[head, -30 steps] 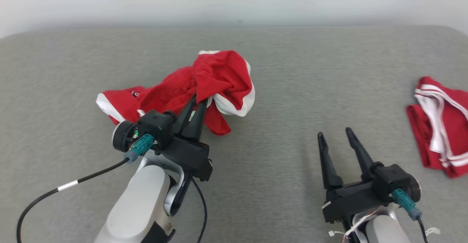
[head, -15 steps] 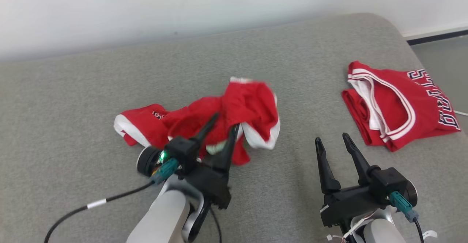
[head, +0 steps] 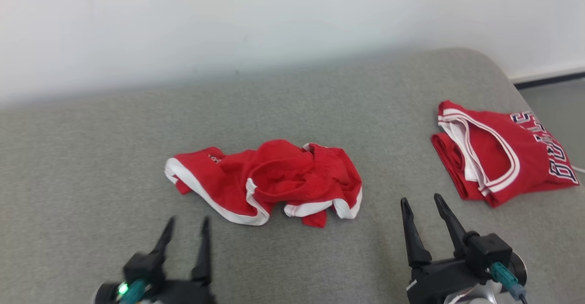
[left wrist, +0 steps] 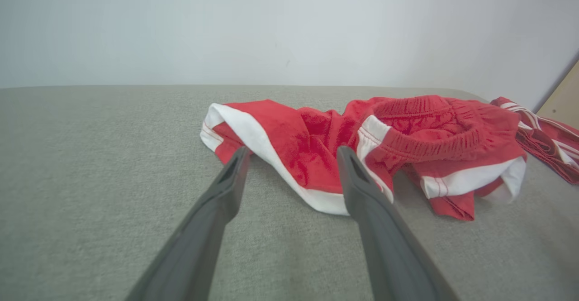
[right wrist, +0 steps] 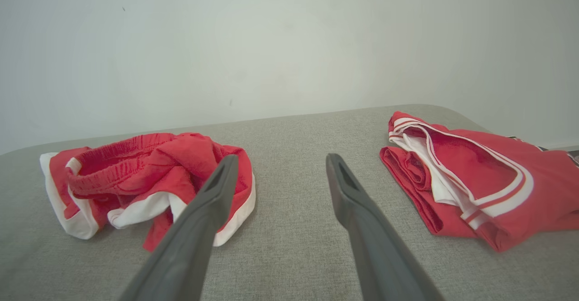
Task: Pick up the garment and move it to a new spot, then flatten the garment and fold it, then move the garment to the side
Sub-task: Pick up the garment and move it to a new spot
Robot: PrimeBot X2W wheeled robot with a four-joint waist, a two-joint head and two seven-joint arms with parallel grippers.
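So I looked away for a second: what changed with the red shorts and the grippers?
The left gripper let go of the red shorts it had pinched and lifted, opened and drew back toward the robot; the shorts now lie crumpled on the grey surface. The right gripper stayed open and empty, and the red jersey stayed put; the head camera's aim shifted.

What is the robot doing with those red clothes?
It is working on folding laundry. The red shorts lie in a crumpled heap on the grey padded surface, not flattened or folded yet. The left gripper hovers just in front of them, open and holding nothing. The right gripper is open and empty too. A red jersey lies apart from the shorts, off to the robot's right.
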